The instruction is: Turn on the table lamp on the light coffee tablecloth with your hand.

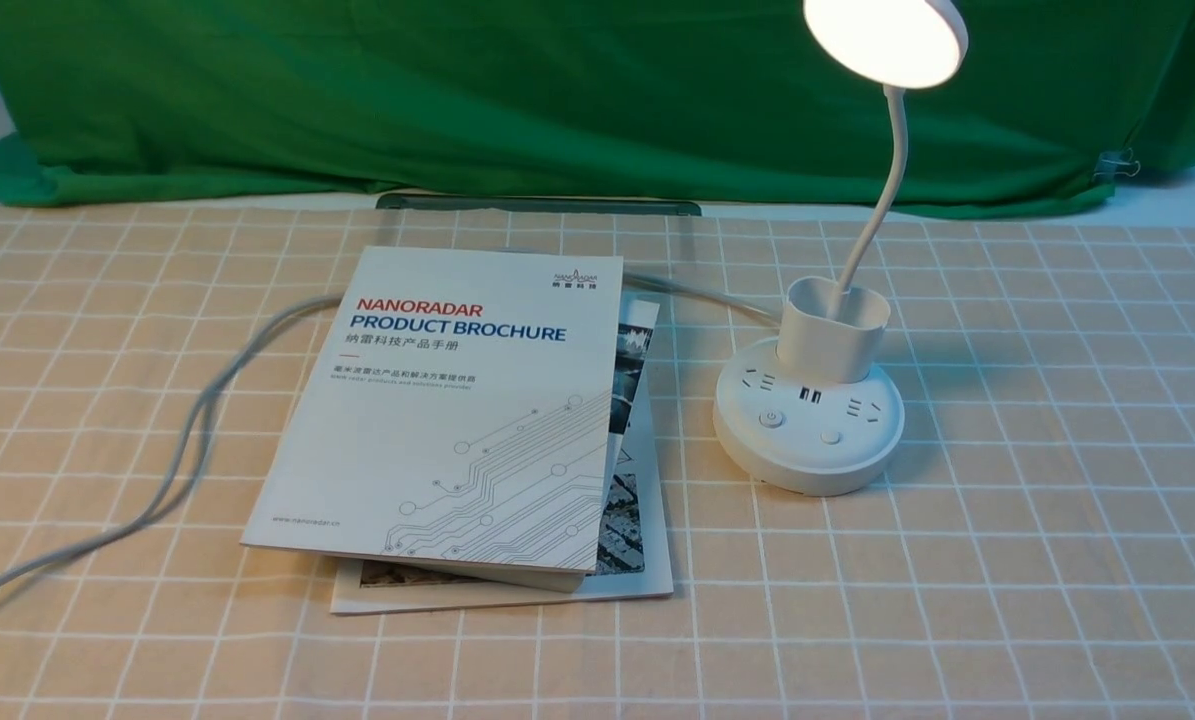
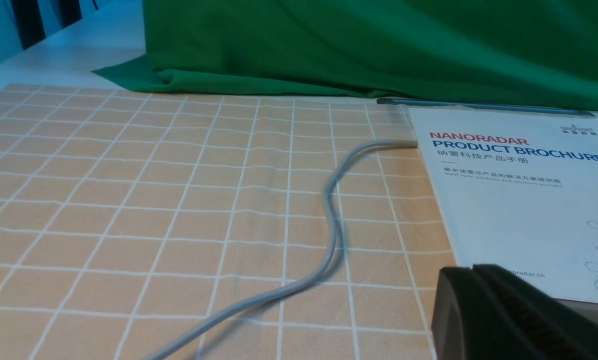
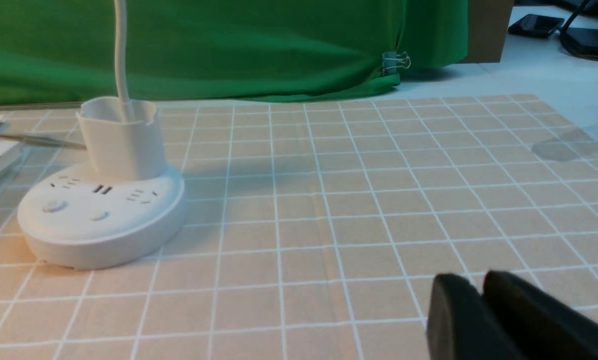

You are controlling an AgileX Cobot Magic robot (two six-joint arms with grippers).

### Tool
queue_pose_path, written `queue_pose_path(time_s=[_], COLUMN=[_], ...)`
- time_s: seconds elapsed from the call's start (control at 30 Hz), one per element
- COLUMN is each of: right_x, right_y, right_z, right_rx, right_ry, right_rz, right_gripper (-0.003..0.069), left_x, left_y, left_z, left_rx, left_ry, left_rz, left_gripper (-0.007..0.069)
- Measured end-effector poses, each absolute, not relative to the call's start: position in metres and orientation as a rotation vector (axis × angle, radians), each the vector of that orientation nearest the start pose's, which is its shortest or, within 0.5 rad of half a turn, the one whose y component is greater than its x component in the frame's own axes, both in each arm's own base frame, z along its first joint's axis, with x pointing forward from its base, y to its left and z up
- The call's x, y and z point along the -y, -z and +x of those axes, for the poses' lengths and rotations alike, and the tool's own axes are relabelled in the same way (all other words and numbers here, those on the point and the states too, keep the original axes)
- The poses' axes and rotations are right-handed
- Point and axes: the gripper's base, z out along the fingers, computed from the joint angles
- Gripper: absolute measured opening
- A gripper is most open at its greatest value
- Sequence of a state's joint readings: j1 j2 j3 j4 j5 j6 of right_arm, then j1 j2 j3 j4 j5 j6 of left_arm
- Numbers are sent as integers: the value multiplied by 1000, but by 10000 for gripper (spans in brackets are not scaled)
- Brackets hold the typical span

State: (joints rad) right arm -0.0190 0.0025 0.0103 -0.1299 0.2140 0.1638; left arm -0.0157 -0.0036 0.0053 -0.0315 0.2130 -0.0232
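Lamp sits on the checked tan cloth right of the brochure, head glowing, so the job looks done. Both claws sit low and well clear: left claw clenched and right claw part open, holding nothing. Loads of bare cloth right of the base; cable trails left.

From my remote seat I saw a white Nanoradar product brochure lying slightly askew on top of a second booklet, whose edge stuck out on the right and front. A grey cable snaked away from under the brochure to the left. A green cloth hung behind, pinned by a binder clip at its right end, white desk showing beyond
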Motion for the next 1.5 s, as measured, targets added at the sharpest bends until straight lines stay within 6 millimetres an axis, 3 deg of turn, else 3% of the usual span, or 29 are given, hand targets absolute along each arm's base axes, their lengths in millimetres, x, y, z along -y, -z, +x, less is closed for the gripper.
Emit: queue_pose_path(time_s=[1.5], right_x=[4], right_y=[-190], right_z=[56], right_rx=[-1708], right_ry=[5], right_rz=[73], right_gripper=[238], left_x=[1], left_y=[-192], left_z=[56], left_rx=[-1698], left_ry=[58], left_rz=[-28], left_gripper=[21])
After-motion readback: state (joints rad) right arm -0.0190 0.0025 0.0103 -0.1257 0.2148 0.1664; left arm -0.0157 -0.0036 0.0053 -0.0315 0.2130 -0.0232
